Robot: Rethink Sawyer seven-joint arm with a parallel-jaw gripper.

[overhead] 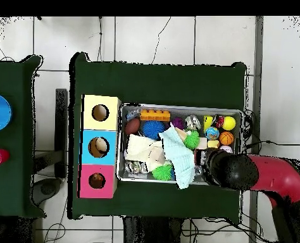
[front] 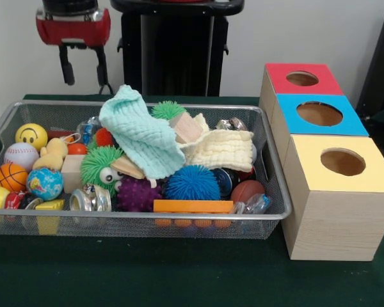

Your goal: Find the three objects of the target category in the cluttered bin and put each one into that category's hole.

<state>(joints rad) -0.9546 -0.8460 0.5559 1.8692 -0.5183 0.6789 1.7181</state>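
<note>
The wire mesh bin (front: 147,216) sits on the green table, full of toys; it also shows in the overhead view (overhead: 181,106). A pale yellow duck (front: 51,153) lies near the bin's left end, beside a baseball. No tiger-striped toy shows; cloths and balls cover much of the bin. The red-topped box's hole (front: 302,78) is at the far right, farthest of the boxes; in the overhead view the hole (overhead: 97,181) is left of the bin. My gripper (front: 84,69) hangs open and empty above the bin's far left corner. In the overhead view the gripper shows at the arm's end.
A blue-topped box (front: 319,114) and a yellow-topped box (front: 342,162) stand in line with the red one. The bin holds a mint cloth (front: 141,137), a cream cloth (front: 224,150), a green googly-eyed spiky ball (front: 101,167), a blue spiky ball (front: 192,182), an orange brick (front: 192,206) and sports balls.
</note>
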